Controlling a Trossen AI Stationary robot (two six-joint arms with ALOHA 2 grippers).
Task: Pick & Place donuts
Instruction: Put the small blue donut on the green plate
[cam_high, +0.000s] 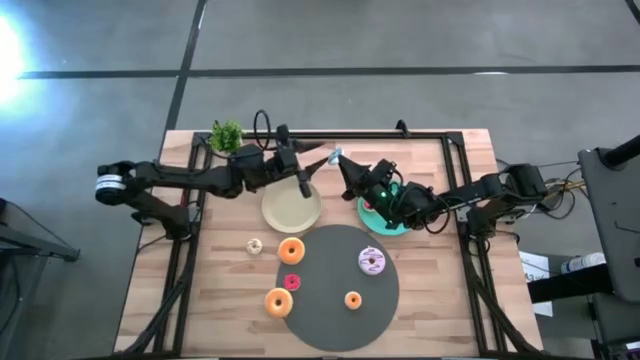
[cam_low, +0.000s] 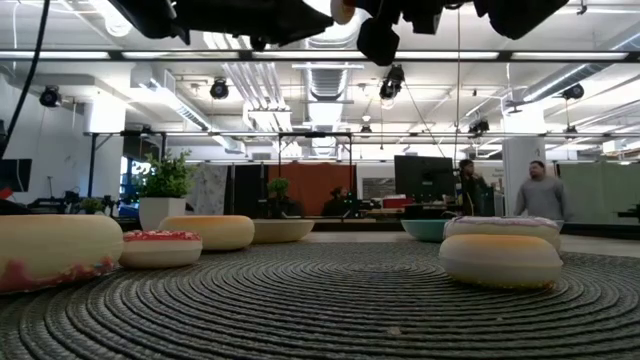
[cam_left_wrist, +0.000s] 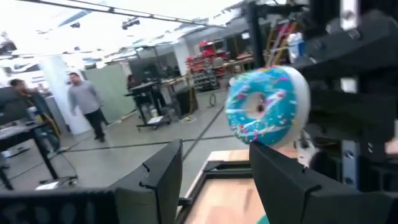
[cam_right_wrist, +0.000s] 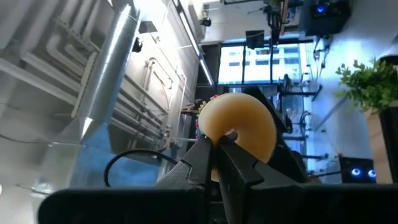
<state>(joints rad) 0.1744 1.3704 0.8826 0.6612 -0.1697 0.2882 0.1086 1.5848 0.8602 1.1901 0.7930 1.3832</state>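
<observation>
My right gripper (cam_high: 341, 163) is shut on a blue-iced sprinkled donut (cam_left_wrist: 266, 104), high above the table beside the cream plate (cam_high: 291, 208). The donut's tan underside (cam_right_wrist: 239, 127) faces the right wrist camera. My left gripper (cam_high: 314, 172) is open over the cream plate, its fingers (cam_left_wrist: 163, 177) just short of that donut, with no touch showing. On the grey mat (cam_high: 340, 315) lie two orange donuts (cam_high: 291, 250) (cam_high: 279, 302), a small pink one (cam_high: 292, 282), a small orange one (cam_high: 352, 299) and a lilac-white one (cam_high: 372, 262). A small cream donut (cam_high: 255, 246) lies on the wood. My right gripper pinches the donut's ring between its two fingers, at the part nearest the wrist (cam_right_wrist: 224, 144), up to the hole. The fingers reach out about level from the table's right side. The donut stands on edge, lifted clear, its iced face toward my left gripper.
A teal plate (cam_high: 392, 222) lies under my right arm. A small potted plant (cam_high: 227, 135) stands at the table's far left corner. Black frame rails (cam_high: 420, 136) run along the table's edges. People stand in the room beyond (cam_low: 540, 192).
</observation>
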